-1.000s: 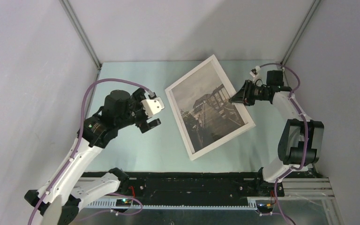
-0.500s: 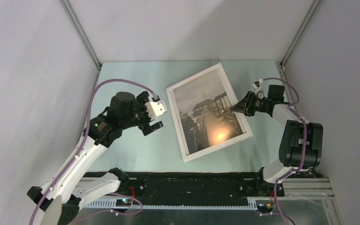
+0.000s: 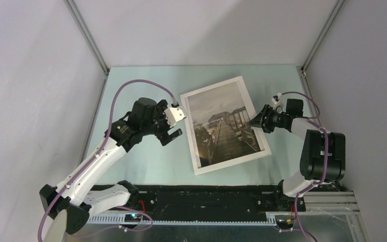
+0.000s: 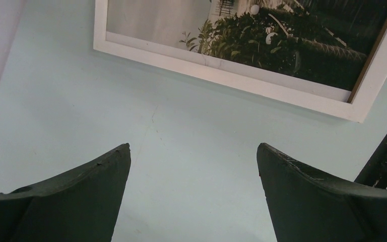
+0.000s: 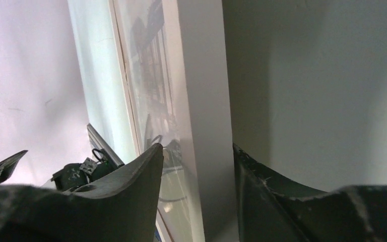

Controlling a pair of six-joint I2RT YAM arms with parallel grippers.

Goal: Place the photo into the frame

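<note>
Lowered frame (image 3: pixel 232 160) flat onto counter (image 3: pixel 146 91) since a second ago and turned it nearer square, with photo (image 3: pixel 226 128) seated inside. Brought left tool (image 3: pixel 174 132) in toward the 9 o'clock rail; spread wide, empty, just clear of it. Straddling the 3 o'clock rail with right tool (image 3: pixel 256 121); cannot tell if pinching or already loose. Looks like the release step. Best to open fully first, then back straight out toward 3 o'clock, staying level to avoid dragging or tipping the rail.
</note>
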